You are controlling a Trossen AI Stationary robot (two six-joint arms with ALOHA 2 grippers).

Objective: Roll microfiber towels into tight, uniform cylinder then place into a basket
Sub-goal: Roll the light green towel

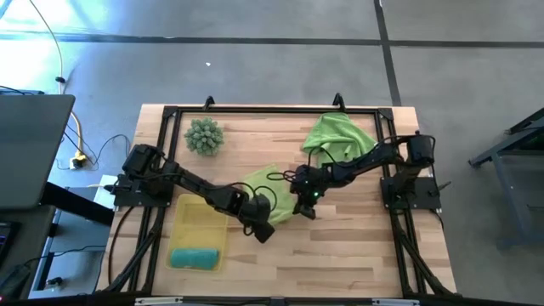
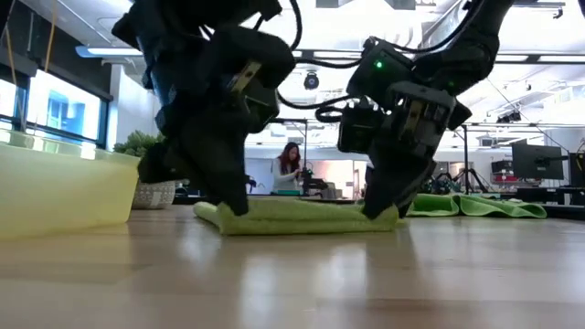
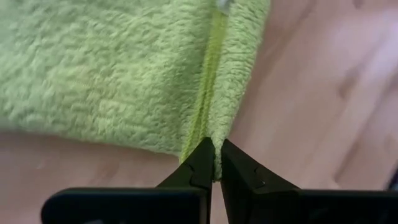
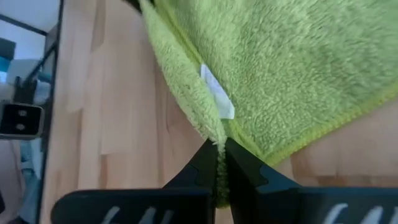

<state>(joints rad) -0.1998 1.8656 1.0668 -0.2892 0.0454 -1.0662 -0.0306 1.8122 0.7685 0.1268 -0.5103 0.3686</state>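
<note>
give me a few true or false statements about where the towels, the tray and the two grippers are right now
1. Both grippers are pinching the same lime green towel at the middle of the table. True: the left gripper and the right gripper are each shut on an edge of it.
2. The yellow basket is empty. False: a rolled teal towel lies in it.
3. A second lime green towel lies crumpled near the far edge of the table. True.
4. The spiky ball sits inside the basket. False: it sits on the table, apart from the basket.
5. The pinched towel is already rolled into a cylinder. False: it lies flat and folded on the wood.
</note>
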